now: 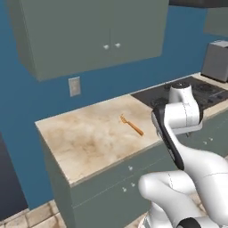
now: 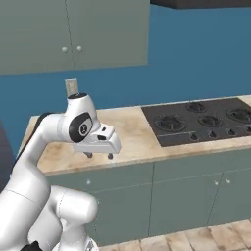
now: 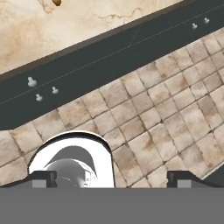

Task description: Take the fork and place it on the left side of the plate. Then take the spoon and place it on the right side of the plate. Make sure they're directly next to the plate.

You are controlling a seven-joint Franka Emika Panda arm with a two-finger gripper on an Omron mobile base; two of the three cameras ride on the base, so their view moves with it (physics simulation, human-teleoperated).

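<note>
Fork (image 1: 131, 125) lies untouched mid-counter (image 1: 89, 138), tines away from the edge, while gripper (image 2: 98, 155), fingers spread wide and empty, hangs over the floor in front of the counter, not yet reaching

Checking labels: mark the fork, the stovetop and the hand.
fork (image 1: 132, 125): left base view, middle of its orange handle.
stovetop (image 2: 182, 131): right base view, bare black surface near the front-left burner.
hand (image 2: 99, 156): right base view, midway between its fingertips.

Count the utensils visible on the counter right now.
1: the orange fork lies flat on the counter, just left of the cooktop and beyond the arm. The arm blocks part of the counter, so more could be hidden.
</note>
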